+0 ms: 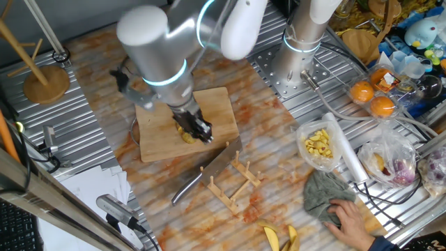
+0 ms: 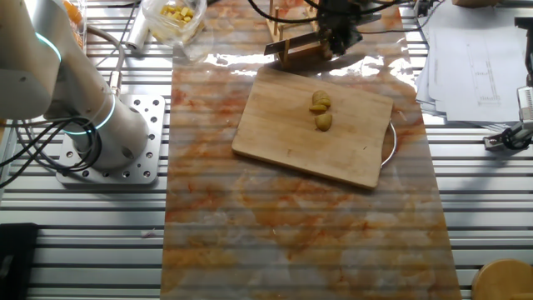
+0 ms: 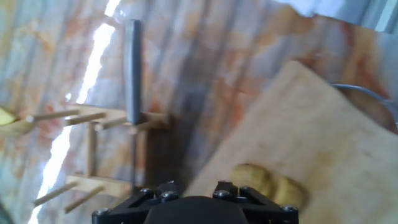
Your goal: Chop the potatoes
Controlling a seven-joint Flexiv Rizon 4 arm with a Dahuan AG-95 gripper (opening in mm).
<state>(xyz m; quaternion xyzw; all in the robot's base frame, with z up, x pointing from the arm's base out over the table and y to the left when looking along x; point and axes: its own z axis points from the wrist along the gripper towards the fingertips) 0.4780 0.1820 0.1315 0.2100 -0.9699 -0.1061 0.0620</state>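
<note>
A few yellow-olive potato chunks lie near the front edge of the wooden cutting board. They also show in the other fixed view and the hand view. My gripper hangs well above the table, between the board and the rack, holding nothing; its jaws stand apart. In the other fixed view the gripper is near the wooden rack. A knife rests across that rack; its dark handle shows in the hand view. My fingertips are at the bottom of the hand view.
A person's hand rests on a grey cloth at the front right. A clear bag of pale yellow pieces, oranges and banana peels lie to the right. A second arm's base stands behind; papers lie left.
</note>
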